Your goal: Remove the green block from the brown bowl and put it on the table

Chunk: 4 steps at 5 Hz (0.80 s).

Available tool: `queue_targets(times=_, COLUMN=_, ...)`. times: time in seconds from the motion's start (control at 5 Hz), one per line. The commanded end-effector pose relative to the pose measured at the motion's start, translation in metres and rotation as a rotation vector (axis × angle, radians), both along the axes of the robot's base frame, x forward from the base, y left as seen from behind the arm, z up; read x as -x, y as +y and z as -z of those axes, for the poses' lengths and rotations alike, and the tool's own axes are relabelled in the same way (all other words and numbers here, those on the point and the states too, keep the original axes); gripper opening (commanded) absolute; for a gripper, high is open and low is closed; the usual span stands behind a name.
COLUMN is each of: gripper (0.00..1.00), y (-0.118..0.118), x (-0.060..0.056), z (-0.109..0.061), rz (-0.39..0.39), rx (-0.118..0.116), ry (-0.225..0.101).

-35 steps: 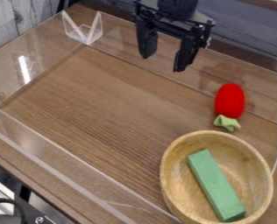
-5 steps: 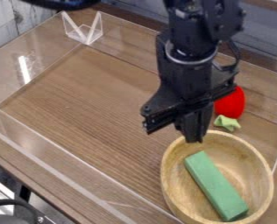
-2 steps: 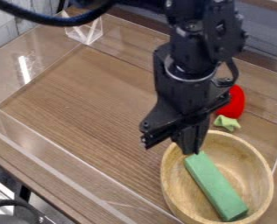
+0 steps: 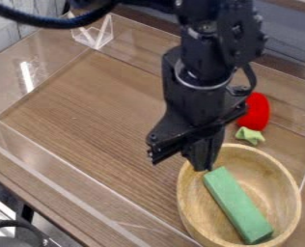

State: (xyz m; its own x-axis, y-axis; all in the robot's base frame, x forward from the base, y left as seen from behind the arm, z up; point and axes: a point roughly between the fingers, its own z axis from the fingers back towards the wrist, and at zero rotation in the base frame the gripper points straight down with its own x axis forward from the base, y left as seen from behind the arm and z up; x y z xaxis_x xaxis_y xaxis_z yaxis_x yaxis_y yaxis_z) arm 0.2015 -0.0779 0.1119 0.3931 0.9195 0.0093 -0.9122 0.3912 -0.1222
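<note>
The green block (image 4: 237,204) lies flat and slanted inside the brown bowl (image 4: 185,196) at the lower right of the table (image 4: 91,106). My black gripper (image 4: 181,160) hangs just above the bowl's upper left rim, close to the block's upper end. Its two fingers stand apart with nothing between them; one fingertip (image 4: 206,164) points down over the rim, the other sits left of the bowl. The gripper does not touch the block. My arm hides part of the bowl's far rim.
A red strawberry toy (image 4: 255,111) with green leaves lies just behind the bowl at the right. Low clear acrylic walls (image 4: 40,159) edge the tabletop, and a clear folded piece (image 4: 91,34) stands at the back left.
Over the last second my gripper has moved slightly left at about the same height. Block and bowl have stayed put.
</note>
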Motion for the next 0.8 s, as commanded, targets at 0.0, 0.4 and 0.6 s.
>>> queue_targets(times=0.0, gripper=0.00, y=0.004, x=-0.011, z=-0.020, rz=-0.050, rx=0.009, ry=-0.053)
queue_targets(times=0.4, gripper=0.00, y=-0.014, x=0.002, z=0.012, rz=-0.029, rx=0.006, ry=-0.039)
queue_targets(times=0.6, gripper=0.00, y=-0.009, x=0.000, z=0.007, rz=-0.017, rx=0.011, ry=-0.036)
